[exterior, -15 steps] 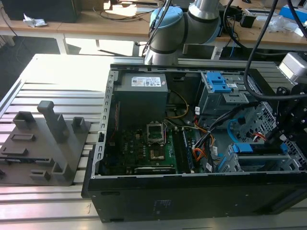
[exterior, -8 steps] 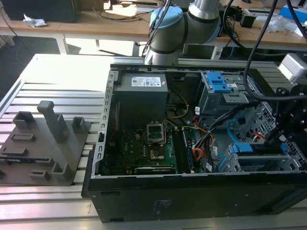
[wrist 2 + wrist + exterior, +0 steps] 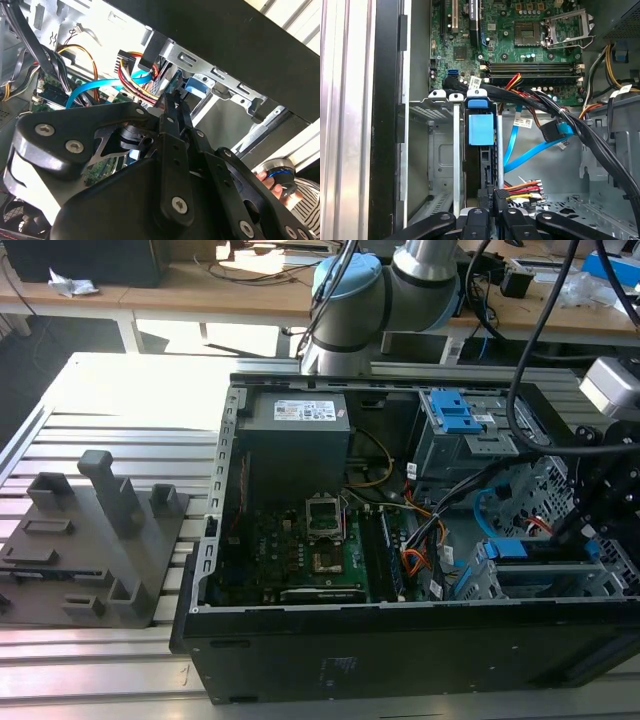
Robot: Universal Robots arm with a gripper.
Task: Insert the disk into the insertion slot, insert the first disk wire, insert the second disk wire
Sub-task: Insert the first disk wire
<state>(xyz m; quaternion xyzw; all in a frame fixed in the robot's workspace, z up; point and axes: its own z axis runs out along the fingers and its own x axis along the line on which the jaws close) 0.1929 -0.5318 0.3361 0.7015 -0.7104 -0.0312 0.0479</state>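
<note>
Blue-framed disk (image 3: 481,129) upright in grey sheet-metal insertion slot (image 3: 440,150)

A metal table (image 3: 100,680) of long grooved slats fills the foreground. Strong sunlight falls on its far edge, toward the exterior view's left, and washes the slats there almost white. Behind the table stands a wooden desk (image 3: 200,285) on white legs (image 3: 130,332). Loose cables (image 3: 255,262) and a crumpled white sheet (image 3: 70,285) lie on it. Under the desk the floor (image 3: 40,360) is dark. A second desk (image 3: 560,322) stands at the exterior view's right.
</note>
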